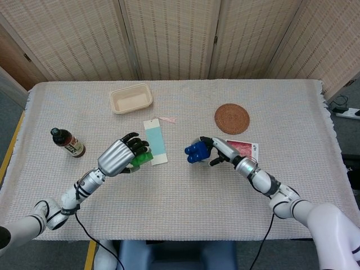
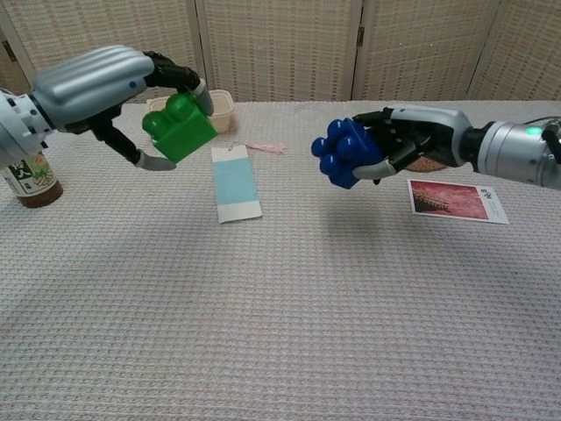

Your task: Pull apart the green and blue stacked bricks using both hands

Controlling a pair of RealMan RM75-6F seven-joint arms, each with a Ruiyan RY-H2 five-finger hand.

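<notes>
The two bricks are separate and wide apart, both held above the table. My left hand [image 1: 119,156] [image 2: 105,83] grips the green brick [image 1: 142,159] [image 2: 179,131] at the left, fingers wrapped over its top and thumb beneath. My right hand [image 1: 220,151] [image 2: 412,142] holds the blue brick [image 1: 196,151] [image 2: 344,153] at the right, its studs facing the chest camera. A wide gap lies between the two bricks.
A light-blue card [image 1: 155,142] [image 2: 236,184] lies between the hands. A photo card [image 1: 243,151] [image 2: 456,200] sits under the right forearm, a round woven coaster [image 1: 231,118] behind it. A beige tray [image 1: 131,98] stands at the back, a dark sauce bottle [image 1: 67,142] [image 2: 24,175] at the left.
</notes>
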